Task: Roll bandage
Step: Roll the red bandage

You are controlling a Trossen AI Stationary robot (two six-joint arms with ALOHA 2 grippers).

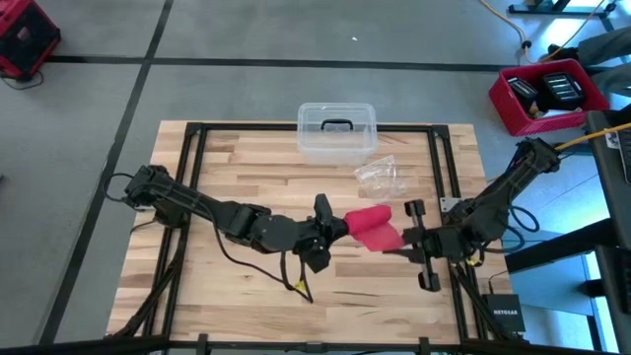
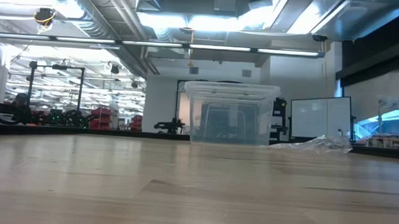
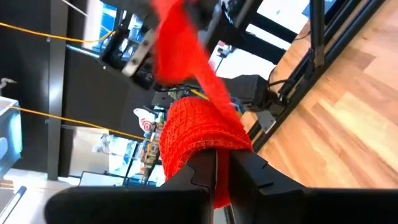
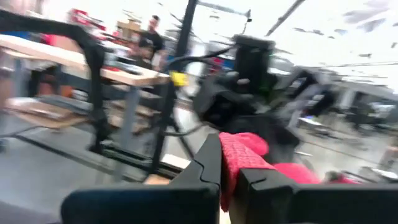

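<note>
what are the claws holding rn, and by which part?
Both hold the red bandage above the table: left claw shut on its left end, right claw shut on its right end.

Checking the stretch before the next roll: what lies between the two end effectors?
Only the bandage, in the high view: the left end effector and right end effector are each shut on an end of it, above the table.

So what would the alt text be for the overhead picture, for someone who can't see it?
Seen from above, two dark robot arms meet at the middle of a wooden table, the left gripper and right gripper each shut on a red bandage between them. A clear plastic box and crinkled wrapper lie behind.
</note>
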